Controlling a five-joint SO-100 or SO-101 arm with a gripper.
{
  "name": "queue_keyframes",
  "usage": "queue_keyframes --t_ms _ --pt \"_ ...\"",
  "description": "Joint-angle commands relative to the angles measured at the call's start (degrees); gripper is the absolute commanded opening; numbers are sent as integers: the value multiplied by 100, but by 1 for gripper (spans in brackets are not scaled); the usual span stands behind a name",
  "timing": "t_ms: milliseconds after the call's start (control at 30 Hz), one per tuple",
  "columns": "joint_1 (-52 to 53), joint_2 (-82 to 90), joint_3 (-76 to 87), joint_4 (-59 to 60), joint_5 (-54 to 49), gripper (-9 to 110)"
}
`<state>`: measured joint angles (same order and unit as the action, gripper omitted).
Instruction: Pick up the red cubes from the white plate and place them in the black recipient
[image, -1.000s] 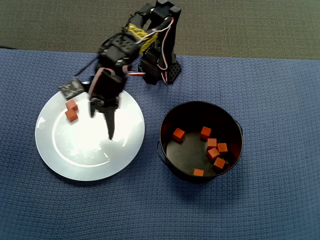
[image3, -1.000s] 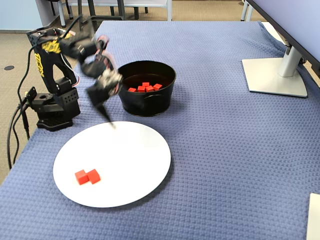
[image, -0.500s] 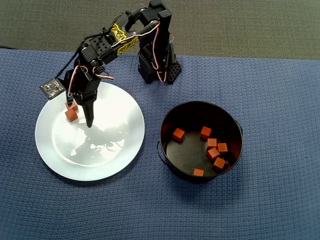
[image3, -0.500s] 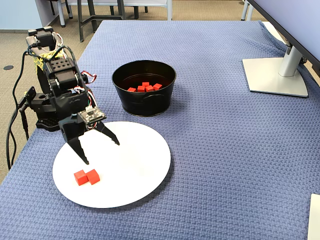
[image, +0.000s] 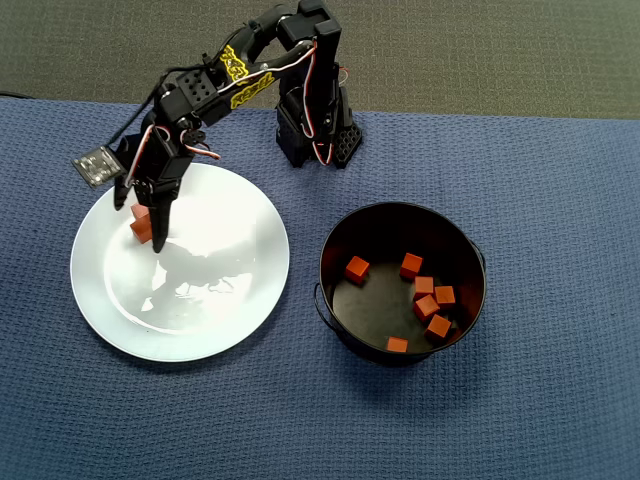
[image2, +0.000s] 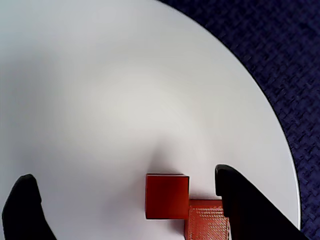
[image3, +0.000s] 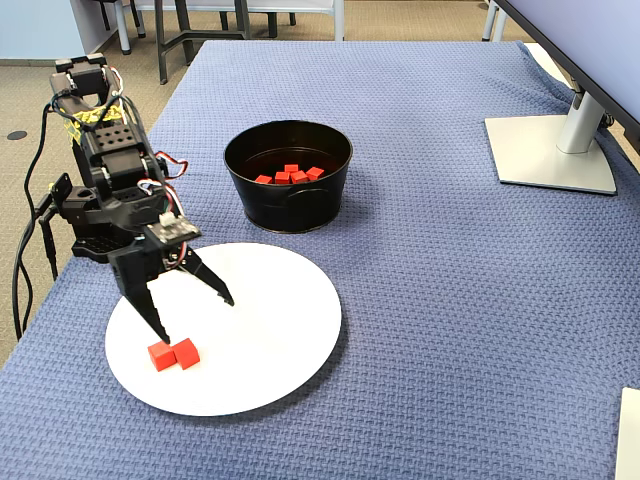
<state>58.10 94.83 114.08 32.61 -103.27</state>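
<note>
End effector: the end effector (image3: 192, 320) is hanging spread wide and empty over the white plate (image3: 270, 330) — one finger (image3: 152, 310) standing just above the two red cubes (image3: 173, 354).
Cubes on the plate: the pair is lying side by side, touching, near the plate's rim (image2: 167, 196).
Black recipient: the black recipient (image: 340, 305) is sitting on the blue-covered worktop (image: 560, 200) beside the plate — seven red cubes inside (image: 412, 266).
</note>
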Motion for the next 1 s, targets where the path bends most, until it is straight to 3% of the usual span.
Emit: queue_keyframes --t_ms 0,967 --pt "44 -132 -448 -53 44 40" --pt "79 -1564 -949 -589 334 38"
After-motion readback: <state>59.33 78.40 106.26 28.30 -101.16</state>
